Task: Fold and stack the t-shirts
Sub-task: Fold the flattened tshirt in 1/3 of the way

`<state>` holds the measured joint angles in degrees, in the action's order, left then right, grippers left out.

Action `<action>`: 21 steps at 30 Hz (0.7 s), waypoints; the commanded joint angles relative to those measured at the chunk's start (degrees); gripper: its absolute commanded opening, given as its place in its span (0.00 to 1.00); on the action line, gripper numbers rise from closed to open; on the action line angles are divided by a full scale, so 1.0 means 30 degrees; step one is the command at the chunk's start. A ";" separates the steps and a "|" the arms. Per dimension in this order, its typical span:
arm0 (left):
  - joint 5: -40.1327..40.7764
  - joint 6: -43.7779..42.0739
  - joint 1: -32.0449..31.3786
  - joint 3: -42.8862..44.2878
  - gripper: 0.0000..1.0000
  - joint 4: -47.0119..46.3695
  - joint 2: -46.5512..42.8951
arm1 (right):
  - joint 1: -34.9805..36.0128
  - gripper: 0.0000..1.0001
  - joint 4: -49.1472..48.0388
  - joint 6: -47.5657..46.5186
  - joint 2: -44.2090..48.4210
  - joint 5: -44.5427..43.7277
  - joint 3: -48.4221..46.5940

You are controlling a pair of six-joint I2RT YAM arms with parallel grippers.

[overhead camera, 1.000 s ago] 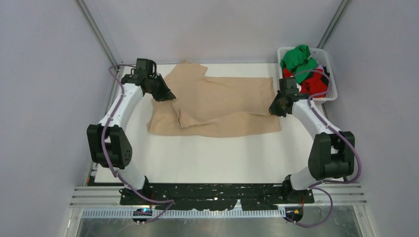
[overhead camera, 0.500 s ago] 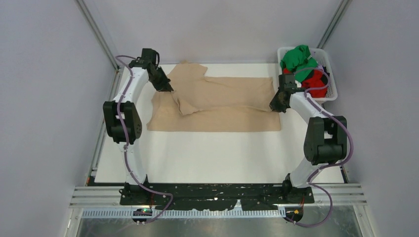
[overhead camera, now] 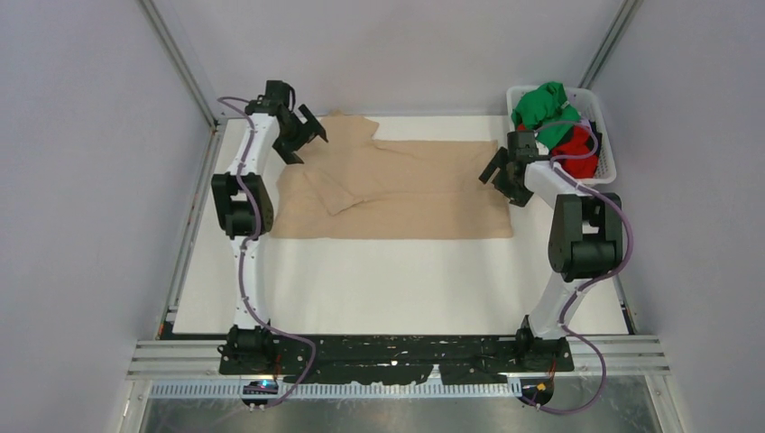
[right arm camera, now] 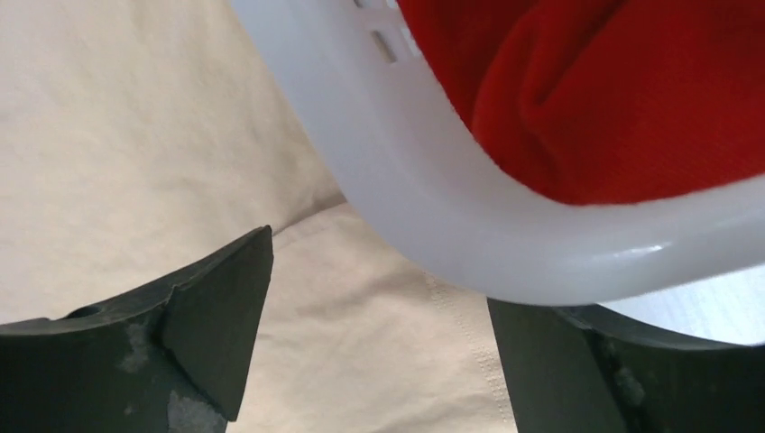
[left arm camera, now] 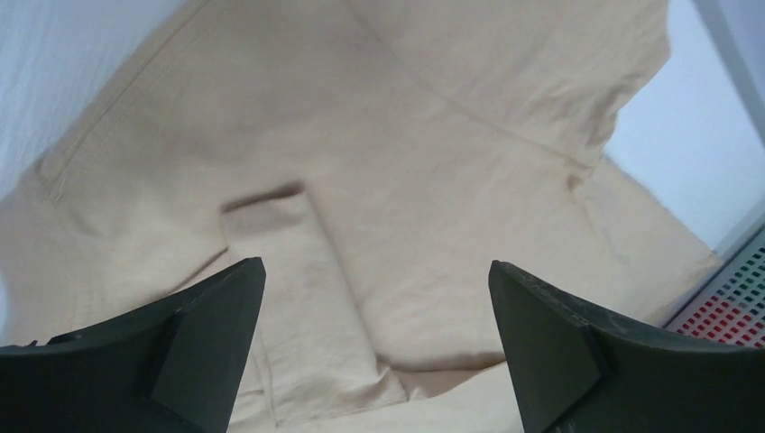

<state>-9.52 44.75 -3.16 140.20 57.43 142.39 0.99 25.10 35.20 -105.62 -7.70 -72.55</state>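
Observation:
The beige t-shirt (overhead camera: 406, 194) lies flat across the far half of the table, folded lengthwise, with a sleeve flap (overhead camera: 329, 189) turned in near its left end. My left gripper (overhead camera: 309, 142) hovers over the shirt's far left corner, open and empty; in its wrist view the left gripper (left arm camera: 374, 271) frames the sleeve flap (left arm camera: 298, 271). My right gripper (overhead camera: 502, 180) stands open and empty over the shirt's right edge, next to the basket. In its wrist view the right gripper (right arm camera: 379, 280) spans the beige hem (right arm camera: 361, 343). A green t-shirt (overhead camera: 541, 104) and a red t-shirt (overhead camera: 577, 152) lie crumpled in the basket.
The white lattice basket (overhead camera: 606, 149) stands at the far right corner; its rim (right arm camera: 433, 207) hangs close above my right fingers, with red cloth (right arm camera: 586, 99) inside. White table surface (overhead camera: 388, 289) stretches in front of the shirt. Grey walls close in on both sides.
Both grippers went from shut on the beige shirt's ends to open, letting it go. Both arms reached farther back, and the shirt now lies flatter.

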 commanded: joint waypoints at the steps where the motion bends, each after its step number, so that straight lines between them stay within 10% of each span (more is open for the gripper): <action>1: 0.0117 -0.0753 0.0180 -0.4827 1.00 -0.1271 -0.5136 | -0.0058 0.97 -0.0953 -0.0771 0.2163 -0.0619 0.0324; 10: -0.1498 -0.1067 -0.0738 -1.9042 1.00 -0.9029 -1.3343 | 0.2892 0.95 -0.3176 -0.2313 0.4975 0.0271 0.4875; 21: -0.1978 -0.1320 -0.0707 -2.0622 1.00 -0.8957 -1.0281 | 0.4497 0.95 -0.3325 -0.2533 0.1018 0.1902 0.3763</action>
<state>-15.77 41.74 -5.52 78.85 31.73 110.96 14.94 15.16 28.38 -101.16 -3.07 -61.10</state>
